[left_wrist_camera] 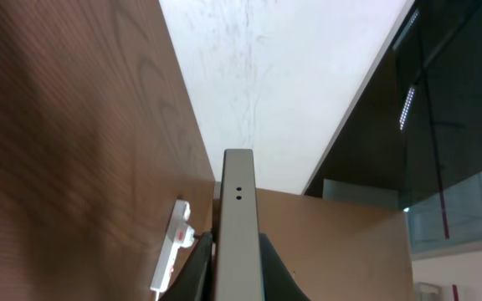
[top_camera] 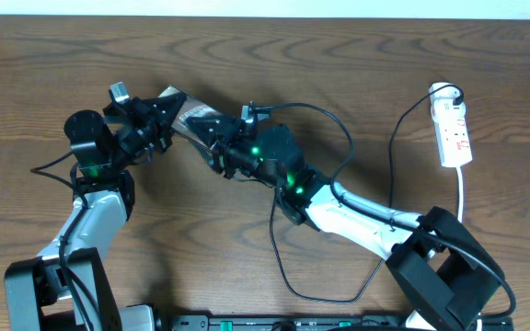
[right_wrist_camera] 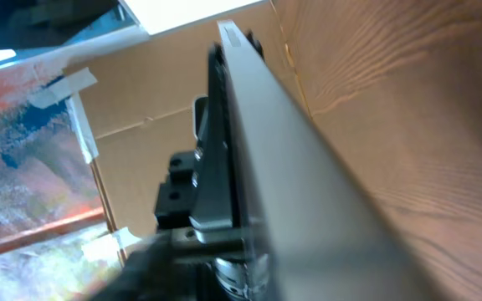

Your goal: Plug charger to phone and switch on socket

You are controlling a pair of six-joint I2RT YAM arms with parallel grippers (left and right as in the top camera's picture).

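Left of centre in the overhead frame, the phone is clamped edge-on in the left gripper. Just right of it sits the right gripper; its jaw width can't be told (fingers hidden). The charger loops across centre-right, and its tip should be squared to the port before pushing. The socket, far right, is untouched.

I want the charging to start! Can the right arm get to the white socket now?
Probably yes. The socket lies uncovered on that arm's side, only the charger cable curving nearby. The right gripper is at the phone, so it must swing over.
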